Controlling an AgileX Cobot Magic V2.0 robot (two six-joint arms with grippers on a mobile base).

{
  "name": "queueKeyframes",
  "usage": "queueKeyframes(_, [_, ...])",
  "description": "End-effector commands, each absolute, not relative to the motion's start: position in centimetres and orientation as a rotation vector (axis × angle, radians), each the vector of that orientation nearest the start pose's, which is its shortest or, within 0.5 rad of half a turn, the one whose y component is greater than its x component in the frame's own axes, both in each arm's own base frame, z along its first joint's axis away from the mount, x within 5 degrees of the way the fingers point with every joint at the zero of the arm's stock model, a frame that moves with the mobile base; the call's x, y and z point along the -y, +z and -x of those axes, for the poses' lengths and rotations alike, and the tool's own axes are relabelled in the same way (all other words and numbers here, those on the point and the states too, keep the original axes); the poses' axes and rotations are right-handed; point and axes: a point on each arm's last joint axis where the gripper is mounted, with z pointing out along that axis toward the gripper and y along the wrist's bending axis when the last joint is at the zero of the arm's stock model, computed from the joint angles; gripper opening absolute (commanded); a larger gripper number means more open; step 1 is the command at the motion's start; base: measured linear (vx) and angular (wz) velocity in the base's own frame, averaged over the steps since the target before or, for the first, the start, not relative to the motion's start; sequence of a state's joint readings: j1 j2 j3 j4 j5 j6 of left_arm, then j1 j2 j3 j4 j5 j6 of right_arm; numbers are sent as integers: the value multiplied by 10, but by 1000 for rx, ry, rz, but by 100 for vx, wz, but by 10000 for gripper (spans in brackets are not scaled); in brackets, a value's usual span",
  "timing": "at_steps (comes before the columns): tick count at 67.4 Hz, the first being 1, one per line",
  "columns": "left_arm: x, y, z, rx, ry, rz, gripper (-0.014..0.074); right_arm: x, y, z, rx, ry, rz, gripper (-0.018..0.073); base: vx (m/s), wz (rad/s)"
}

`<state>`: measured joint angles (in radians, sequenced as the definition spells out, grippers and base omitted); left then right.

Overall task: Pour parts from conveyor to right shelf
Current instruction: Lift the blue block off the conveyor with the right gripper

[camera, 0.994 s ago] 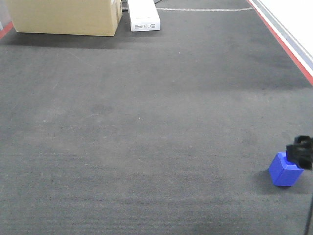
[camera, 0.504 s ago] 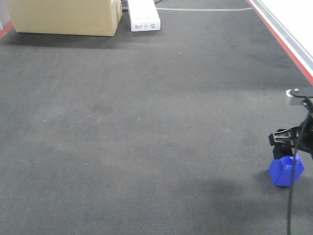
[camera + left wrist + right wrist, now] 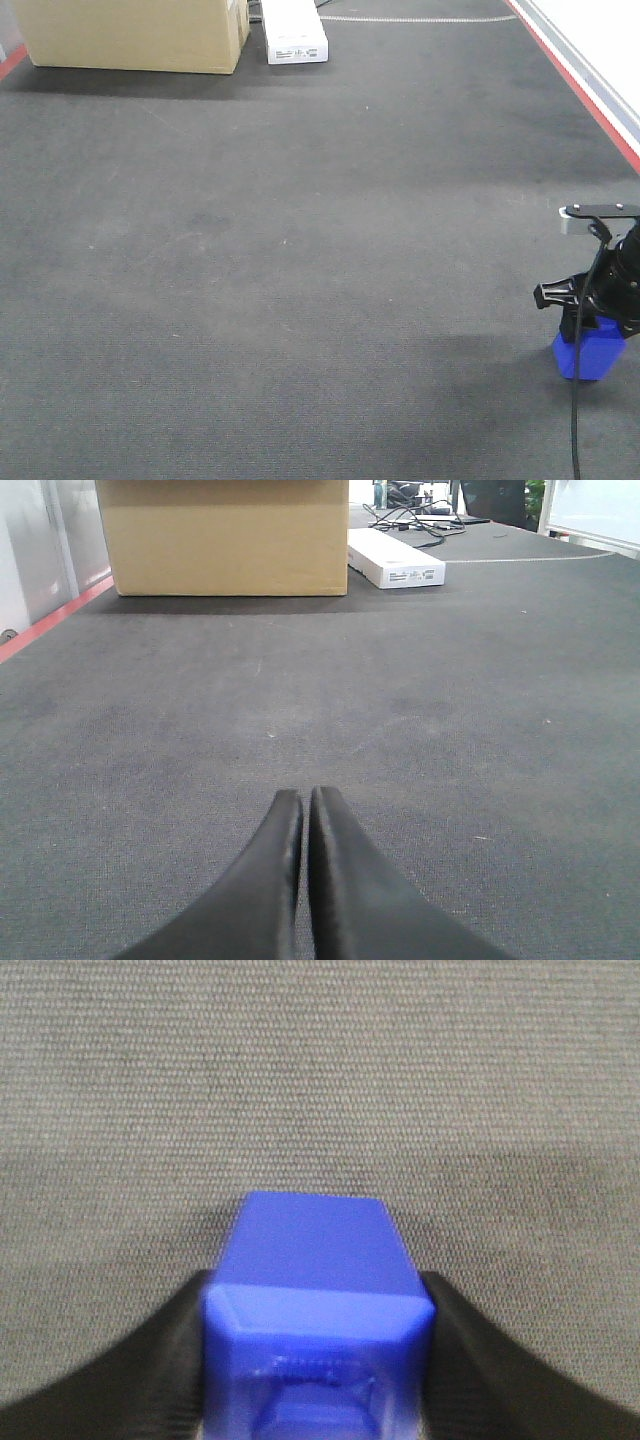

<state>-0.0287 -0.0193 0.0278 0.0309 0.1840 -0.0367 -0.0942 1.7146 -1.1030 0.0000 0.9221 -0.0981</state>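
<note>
Right wrist-mounted view first: the right gripper (image 3: 318, 1310) is seen clamped on the blue part (image 3: 315, 1250). A black finger (image 3: 170, 1360) is pressed against each side face, so the jaws are spread only as wide as the block itself. The part is held right between the fingertips and pokes out a bit ahead of them (its near end is blurred, so no detail can be made out). Past the fingertips, only the dark-grey weave of the conveyor (image 3: 320, 1060) is seen.

In the front-facing view the part is tucked directly under the gripper's black body. Whether it is touching the belt or lifted just off it can't be told. A black cable (image 3: 574, 420) is hung down in front of it, and the red edge rail (image 3: 590, 104) is found well beyond the gripper.

The left gripper (image 3: 303, 798) is shown with its fingers pressed together, nothing held, well above the belt. Far ahead of it a cardboard box (image 3: 230, 535) is parked, with a white flat box (image 3: 395, 560) just beside it, ahead and to the right.
</note>
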Motion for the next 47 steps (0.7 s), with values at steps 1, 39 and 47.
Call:
queueKeyframes(1, [2,201,-55,-1583,-35,-13,-6,33,219,-320,-2940,-43,5,141,0,0])
queueKeyframes(39, [2,201,-55,-1583,-35,-13,-6,16,330,-210,-2265,-55,29,-8,0,0])
queueKeyframes(47, [2,201,-55,-1583,-35,-13,-6,11,339,-170,-2097,-36,4,-6,0,0])
